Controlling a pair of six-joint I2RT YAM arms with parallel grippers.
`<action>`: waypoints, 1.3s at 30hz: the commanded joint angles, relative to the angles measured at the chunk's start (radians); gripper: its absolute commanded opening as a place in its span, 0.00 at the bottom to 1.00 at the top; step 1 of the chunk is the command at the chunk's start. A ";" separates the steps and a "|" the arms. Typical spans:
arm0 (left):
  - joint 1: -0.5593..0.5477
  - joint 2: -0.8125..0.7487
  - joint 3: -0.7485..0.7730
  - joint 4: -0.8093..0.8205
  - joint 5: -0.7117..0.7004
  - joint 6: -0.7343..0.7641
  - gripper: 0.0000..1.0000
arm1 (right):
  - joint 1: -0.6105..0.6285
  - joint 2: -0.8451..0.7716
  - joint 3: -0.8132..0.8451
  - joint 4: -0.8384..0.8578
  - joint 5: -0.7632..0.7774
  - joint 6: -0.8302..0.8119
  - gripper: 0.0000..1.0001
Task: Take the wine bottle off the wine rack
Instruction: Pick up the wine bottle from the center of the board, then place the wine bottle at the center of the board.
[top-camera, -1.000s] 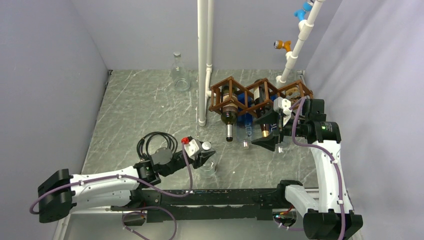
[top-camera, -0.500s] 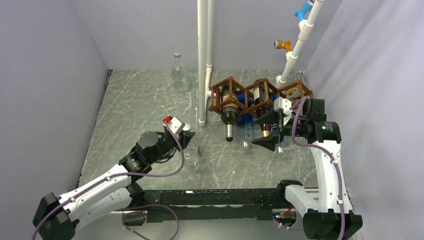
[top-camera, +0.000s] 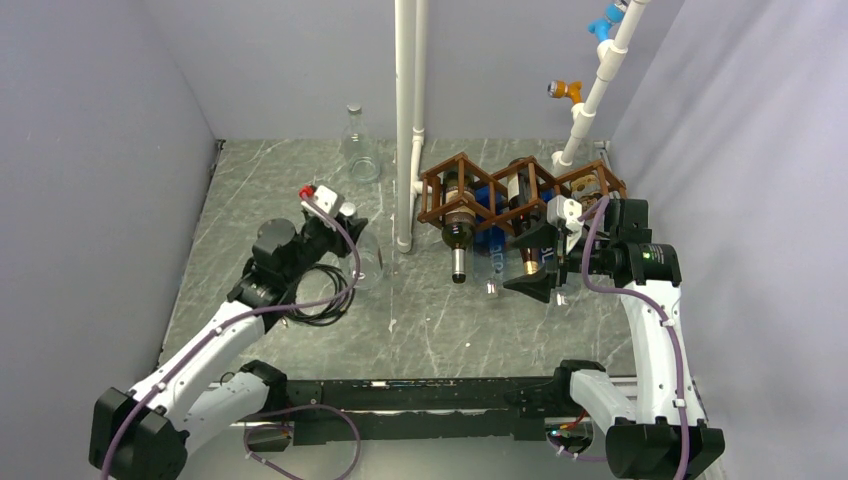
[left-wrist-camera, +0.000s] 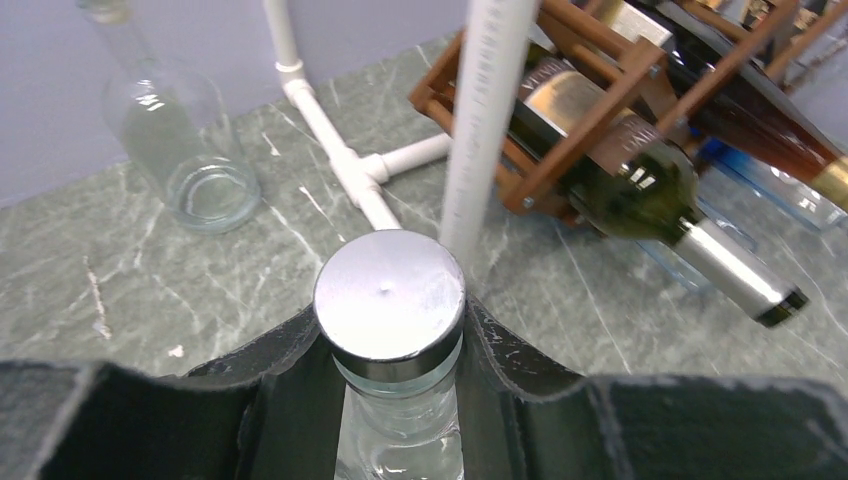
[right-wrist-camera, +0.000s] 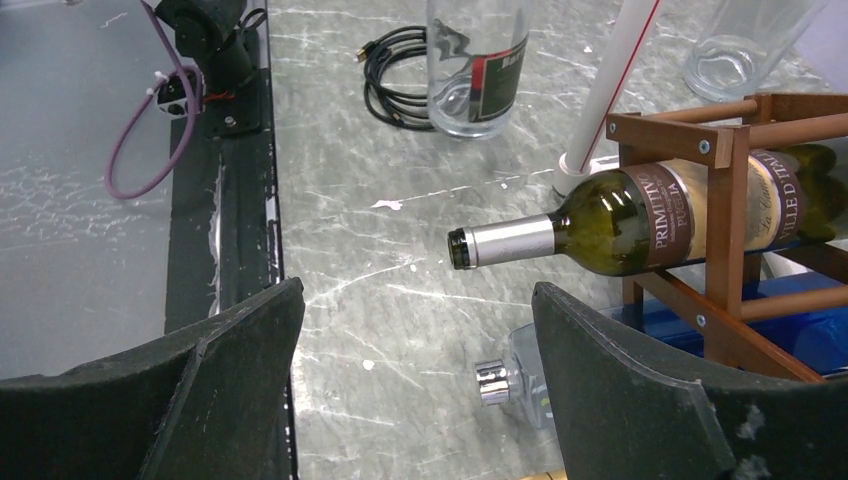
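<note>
The brown wooden wine rack (top-camera: 520, 188) stands at the back right, and also shows in the right wrist view (right-wrist-camera: 727, 215). A green wine bottle (top-camera: 458, 232) lies in its left cell, neck pointing out toward me (right-wrist-camera: 610, 232) (left-wrist-camera: 640, 190). A second dark bottle (top-camera: 525, 215) lies in the middle cell. My right gripper (top-camera: 535, 272) is open in front of the rack, just near of that bottle's neck, and holds nothing (right-wrist-camera: 415, 370). My left gripper (top-camera: 345, 232) is shut on the neck of an upright clear bottle with a silver cap (left-wrist-camera: 390, 292), left of the rack.
A white pipe post (top-camera: 404, 120) stands just left of the rack. A clear flask (top-camera: 358, 150) stands at the back. A coiled black cable (top-camera: 315, 300) lies under the left arm. A clear bottle with a silver cap (right-wrist-camera: 505, 378) lies on the table below the rack.
My left arm has carried the clear bottle from the near middle of the table back and to the left. The right arm and the rack's bottles have not moved.
</note>
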 joint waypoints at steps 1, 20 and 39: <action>0.092 0.030 0.144 0.274 0.089 -0.041 0.00 | -0.006 -0.009 -0.002 0.008 -0.025 -0.041 0.87; 0.375 0.391 0.379 0.459 0.132 -0.093 0.00 | -0.019 -0.002 0.007 -0.026 -0.026 -0.082 0.87; 0.457 0.734 0.623 0.567 0.131 -0.024 0.00 | -0.054 0.003 0.009 -0.043 -0.041 -0.097 0.87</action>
